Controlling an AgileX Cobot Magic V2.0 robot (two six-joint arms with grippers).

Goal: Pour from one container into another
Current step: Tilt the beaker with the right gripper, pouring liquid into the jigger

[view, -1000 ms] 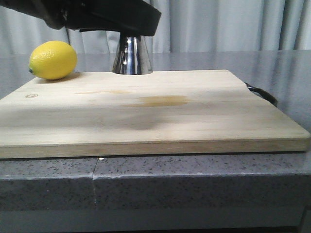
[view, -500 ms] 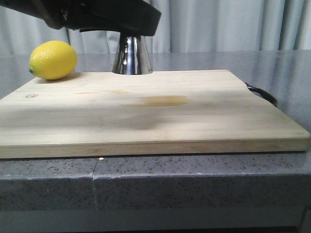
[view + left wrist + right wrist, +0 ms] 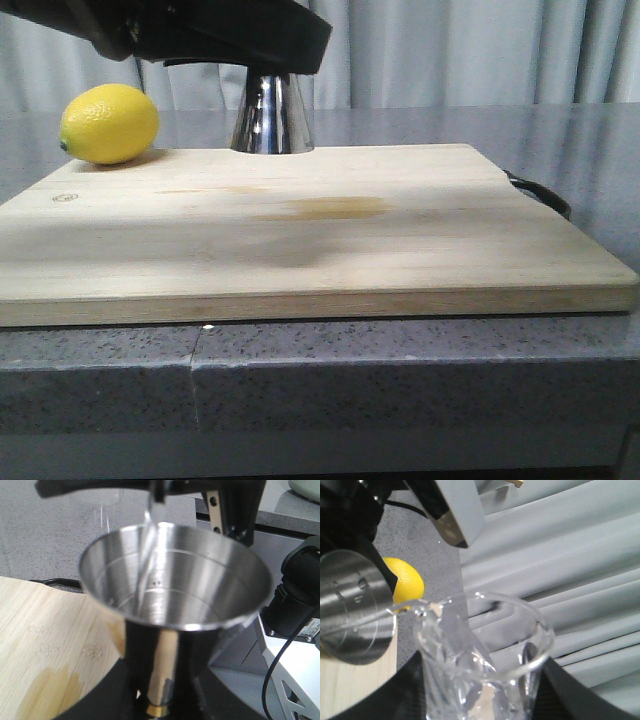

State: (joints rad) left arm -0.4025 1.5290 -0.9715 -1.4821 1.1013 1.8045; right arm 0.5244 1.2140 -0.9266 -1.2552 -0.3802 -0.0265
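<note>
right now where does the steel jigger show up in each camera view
Front view: only the lower cone of the jigger shows, at the board's far edge, its top hidden by a dark arm.
Left wrist view: its open cup fills the centre, liquid streaming in.
Right wrist view: it sits at the left edge, beside the beaker.
Shared landmark: the lemon, also in the right wrist view.

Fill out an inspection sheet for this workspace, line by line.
Surface: wooden board on a grey counter; damp stain on the board.
Job's things: glass beaker tipped, clear stream running into the steel jigger.
Clutter: lemon by the board's far left corner.
Grippers: left around the jigger's waist; right holds the beaker.
Cables: black cable beside the table.
Surroundings: grey curtain behind.
</note>
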